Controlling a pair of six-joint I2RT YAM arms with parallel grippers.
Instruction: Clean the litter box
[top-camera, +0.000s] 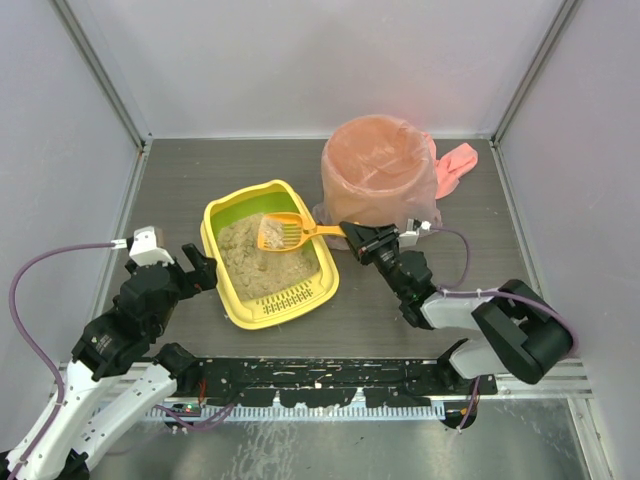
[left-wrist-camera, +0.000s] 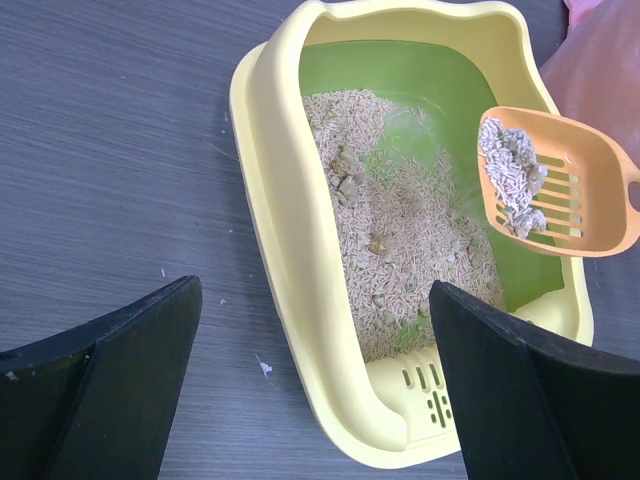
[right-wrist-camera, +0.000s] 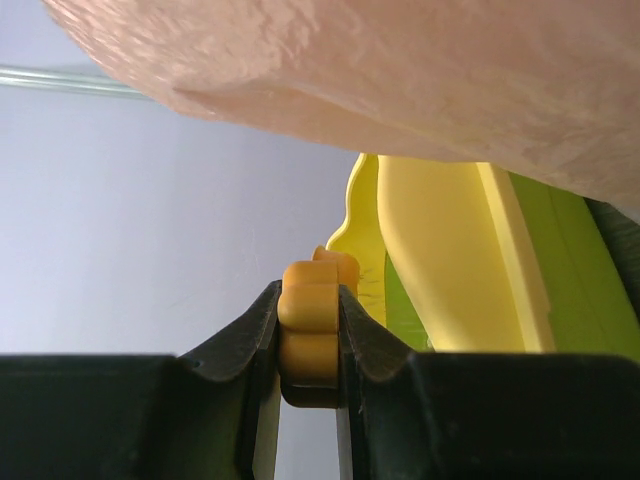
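Top external: right pincer (top-camera: 349, 233) clamps the scoop (top-camera: 283, 232) handle over the litter box (top-camera: 285, 303) — left pincer (top-camera: 200, 272) gapes wide.

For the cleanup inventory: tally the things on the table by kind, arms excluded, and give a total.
litter box: 1
scoop: 1
bin with pink bag: 1
Total: 3

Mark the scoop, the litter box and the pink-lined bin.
scoop (left-wrist-camera: 603, 200): left wrist view, bare orange floor beside the slots.
litter box (top-camera: 286, 303): top view, slotted yellow ledge at its near end.
pink-lined bin (top-camera: 380, 205): top view, front outer wall.
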